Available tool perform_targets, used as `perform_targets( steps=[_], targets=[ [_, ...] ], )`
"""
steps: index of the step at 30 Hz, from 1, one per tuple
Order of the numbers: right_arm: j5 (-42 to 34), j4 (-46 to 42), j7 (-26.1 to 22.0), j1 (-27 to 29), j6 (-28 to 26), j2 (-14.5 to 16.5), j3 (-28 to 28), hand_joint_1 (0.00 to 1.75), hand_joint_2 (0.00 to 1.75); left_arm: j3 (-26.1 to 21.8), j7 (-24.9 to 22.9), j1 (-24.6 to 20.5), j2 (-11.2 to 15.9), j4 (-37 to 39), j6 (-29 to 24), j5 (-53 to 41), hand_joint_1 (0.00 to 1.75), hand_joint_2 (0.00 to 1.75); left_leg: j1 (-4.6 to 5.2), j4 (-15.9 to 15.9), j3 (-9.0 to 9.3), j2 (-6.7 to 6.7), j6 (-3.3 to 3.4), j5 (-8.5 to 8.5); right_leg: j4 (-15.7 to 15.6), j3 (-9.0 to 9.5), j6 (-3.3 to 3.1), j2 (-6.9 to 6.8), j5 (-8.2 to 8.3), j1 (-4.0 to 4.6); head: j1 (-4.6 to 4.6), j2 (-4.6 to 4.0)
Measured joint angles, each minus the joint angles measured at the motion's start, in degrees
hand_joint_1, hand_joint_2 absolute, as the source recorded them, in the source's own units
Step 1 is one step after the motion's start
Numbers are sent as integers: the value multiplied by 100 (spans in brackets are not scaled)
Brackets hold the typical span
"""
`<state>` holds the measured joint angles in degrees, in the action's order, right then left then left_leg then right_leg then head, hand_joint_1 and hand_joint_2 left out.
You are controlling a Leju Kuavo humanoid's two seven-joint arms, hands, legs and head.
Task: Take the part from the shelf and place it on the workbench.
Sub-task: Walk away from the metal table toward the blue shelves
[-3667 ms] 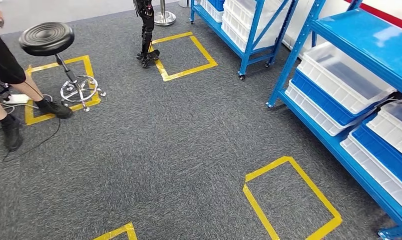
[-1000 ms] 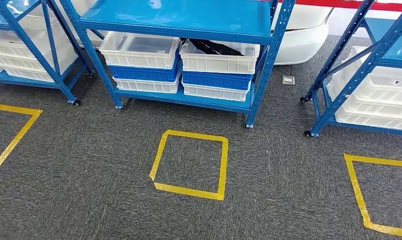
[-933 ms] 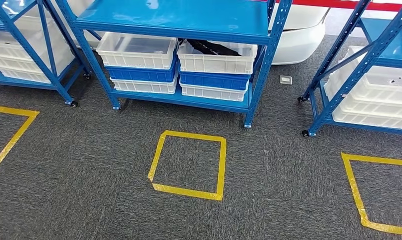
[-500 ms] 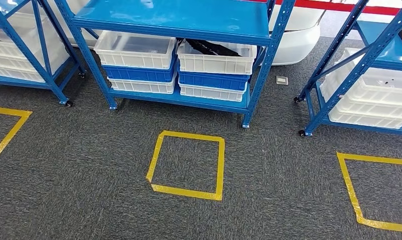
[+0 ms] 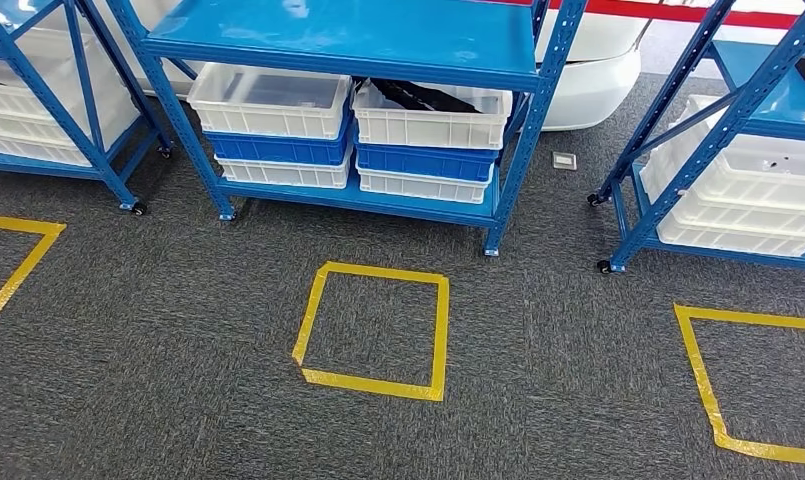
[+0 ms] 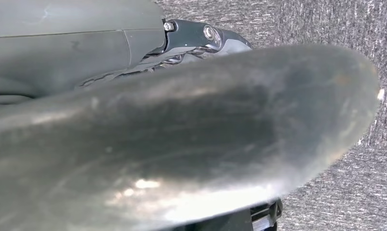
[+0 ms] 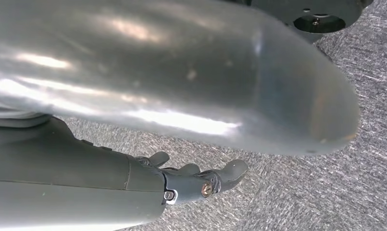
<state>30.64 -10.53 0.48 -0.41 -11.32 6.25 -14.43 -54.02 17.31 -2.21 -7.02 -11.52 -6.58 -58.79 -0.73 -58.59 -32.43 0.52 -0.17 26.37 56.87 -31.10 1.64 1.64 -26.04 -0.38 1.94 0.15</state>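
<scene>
A blue metal shelf (image 5: 358, 38) stands straight ahead in the head view. Its lower level carries stacked white and blue bins. A black part (image 5: 428, 96) lies in the top white bin (image 5: 433, 126) on the right side; the top white bin (image 5: 273, 100) beside it looks empty. My left hand (image 6: 181, 144) hangs over grey carpet, its thick thumb blurred and close, dark fingers behind it, nothing in it. My right hand (image 7: 191, 180) also hangs above the carpet with its fingers stretched out and holds nothing.
A yellow tape square (image 5: 373, 330) marks the carpet in front of the shelf. More blue shelves with white bins stand at the left (image 5: 38, 90) and right (image 5: 738, 150). A white rounded body (image 5: 588, 70) sits behind the middle shelf, and a small white plate (image 5: 565, 160) lies on the floor.
The camera has turned from open floor with a stool and a person to face the shelves. Over the last second the picture shifted only slightly; the bins and the part have not moved.
</scene>
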Motion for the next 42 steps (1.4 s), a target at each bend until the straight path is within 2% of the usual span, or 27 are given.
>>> perform_targets(
  steps=[5,7,9,11,13,14,15,16,18,19,20,21,23,24,25,26,27,29,30,31,34,37,39,40,41,42],
  targets=[
    [6,0,0,0,0,2,0,0,0,-1,21,-1,1,0,13,4,0,0,5,-8,-7,-1,12,7,-10,1,11,0,5,-6,-1,0],
    [14,0,2,0,0,9,0,0,0,-1,28,-2,4,0,16,4,0,0,23,-5,-11,-4,64,18,-40,8,48,3,16,-27,2,0],
    [28,-1,7,-1,0,10,0,0,0,-1,31,-6,-1,0,17,3,0,0,-11,110,45,-16,142,-29,-1,-17,80,-11,-7,-20,-1,0],
    [37,-1,11,-3,0,6,0,0,0,-2,32,-10,-8,0,13,2,0,0,-56,236,117,-41,195,-92,399,-221,57,-47,-195,-13,-14,0],
    [39,-1,13,-4,0,4,0,0,0,-3,31,-10,-9,0,9,0,0,0,-57,258,125,-66,203,-101,1170,-626,34,-76,-503,-47,-20,0],
    [39,-1,14,0,0,2,0,0,0,-3,31,-10,-10,0,9,-2,0,0,-61,257,123,-74,194,-95,1491,-803,54,-84,-601,-72,-22,0],
    [41,-1,14,7,0,-1,0,0,0,-3,31,-9,-11,0,9,-3,0,0,-71,256,126,-77,175,-87,1625,-890,102,-92,-611,-99,-19,0],
    [44,-1,15,13,0,-7,0,0,0,-4,31,-8,-15,0,9,-4,0,0,-90,254,138,-76,146,-76,1508,-847,178,-103,-520,-127,-20,0],
    [51,-1,15,13,0,-17,0,0,0,-5,31,-8,-21,0,8,-6,0,0,-134,241,178,-71,51,-40,706,-453,349,-158,-181,-195,-27,0],
    [54,-1,15,5,1,-14,0,0,0,-5,32,-8,-21,-1,5,-7,0,0,-139,227,194,-71,-12,-6,313,-250,382,-183,-48,-208,-40,0],
    [58,-1,15,-5,1,-8,0,0,0,-7,33,-9,-18,-2,1,-8,0,0,-135,218,207,-73,-70,27,61,-113,359,-198,26,-210,-37,0],
    [63,-1,15,-12,2,-4,0,0,0,-8,34,-10,-15,-3,-3,-9,0,0,-127,216,216,-77,-119,49,-33,-63,296,-202,44,-197,-37,0],
    [70,-1,15,-13,2,-7,0,0,0,-13,35,-12,-16,-4,-7,-11,0,0,-144,234,240,-90,-197,64,-7,-62,133,-175,36,-161,-17,0],
    [72,-1,16,-6,2,-9,0,0,0,-16,35,-12,-17,-4,-7,-11,0,0,-164,208,246,-95,-221,82,-1,-54,74,-167,33,-160,-16,0],
    [72,-1,16,0,2,-9,0,0,0,-20,35,-12,-19,-4,-8,-11,0,0,-179,99,211,-98,-238,150,-2,-33,24,-161,25,-162,-10,0],
    [72,-1,17,4,2,-8,0,0,0,-25,36,-12,-20,-4,-8,-11,0,0,-184,-144,103,-95,-244,285,-6,-5,-18,-159,14,-163,-4,0],
    [72,-1,17,7,2,-4,0,0,0,-31,37,-12,-20,-4,-9,-11,0,0,-179,-522,-82,-91,-240,467,-7,17,-55,-159,-6,-155,1,0],
    [72,-1,17,7,2,0,0,0,0,-40,37,-6,-21,-4,-10,-13,0,0,-161,-1350,-543,-85,-228,790,-7,59,-115,-158,-46,-111,4,0],
    [72,-1,17,7,2,2,0,0,0,-42,36,-3,-22,-4,-10,-13,0,0,-158,-1604,-694,-84,-223,864,-7,73,-132,-157,-59,-96,4,0],
    [72,-1,17,8,2,2,0,0,0,-42,36,0,-22,-4,-10,-14,0,0,-157,-1721,-770,-83,-217,883,-7,82,-142,-156,-66,-86,5,0],
    [72,-1,17,8,2,2,0,0,0,-42,35,0,-22,-4,-11,-14,0,0,-156,-1741,-785,-83,-215,880,-7,85,-144,-155,-68,-84,5,0],
    [72,-1,17,9,2,2,0,0,0,-44,35,3,-22,-4,-10,-14,0,0,-155,-1770,-818,-82,-207,858,-6,96,-151,-152,-74,-77,2,0],
    [72,-1,17,11,1,2,0,0,0,-49,36,9,-21,-4,-10,-13,0,0,-144,-1546,-775,-76,-165,610,-6,151,-159,-126,-109,-58,1,0],
    [72,1,17,10,1,4,0,0,0,-61,36,7,-17,-4,-11,-13,0,0,-114,-1109,-608,-68,-112,361,-4,200,-135,-104,-167,-33,4,0],
    [72,1,17,3,1,5,0,0,0,-73,36,2,-17,-4,-13,-13,0,0,-77,-659,-433,-55,-45,126,-20,262,-82,-86,-237,-18,5,0],
    [73,1,17,-3,1,5,0,0,0,-85,37,-2,-20,-4,-14,-15,0,0,-54,-269,-256,-45,15,-31,-20,310,-23,-81,-304,-11,2,0]
  ],
)
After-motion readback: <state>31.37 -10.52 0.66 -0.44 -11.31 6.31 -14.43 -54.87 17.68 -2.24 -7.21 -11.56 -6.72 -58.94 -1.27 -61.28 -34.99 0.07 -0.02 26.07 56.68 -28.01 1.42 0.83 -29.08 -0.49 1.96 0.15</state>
